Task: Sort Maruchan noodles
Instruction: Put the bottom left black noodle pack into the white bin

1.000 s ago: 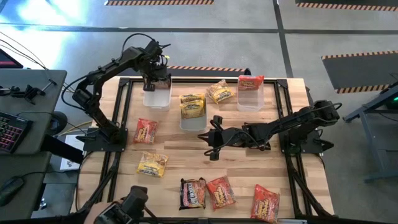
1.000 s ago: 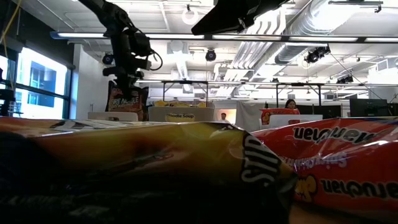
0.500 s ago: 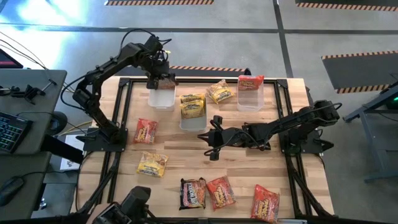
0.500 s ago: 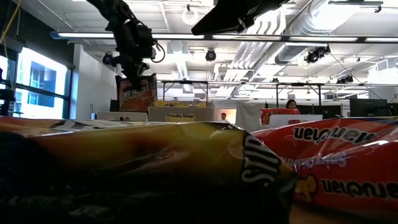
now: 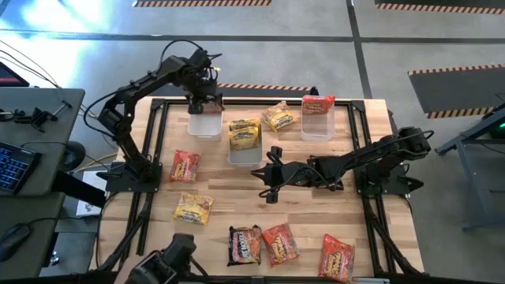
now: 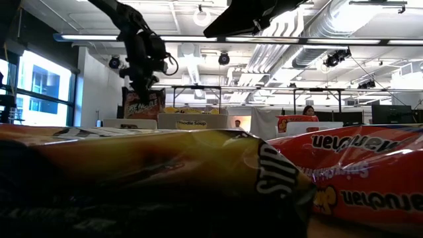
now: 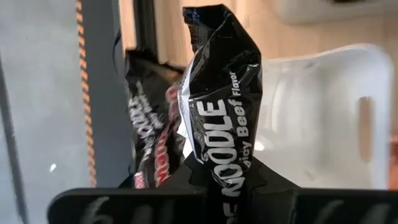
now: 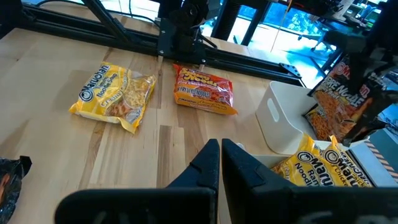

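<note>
The left gripper (image 5: 207,101) is clamped on a dark noodle packet (image 7: 219,112); just below it — seemingly inside — sits a clear bin (image 5: 203,125); the right gripper (image 8: 221,163) rests closed, holding nothing.

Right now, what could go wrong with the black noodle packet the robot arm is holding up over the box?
The left gripper pinches the dark packet only by its upper end, so it might slip or swing. It hangs near the far rim of the left bin, so on release it could land outside, where another dark packet seems to lie.
</note>
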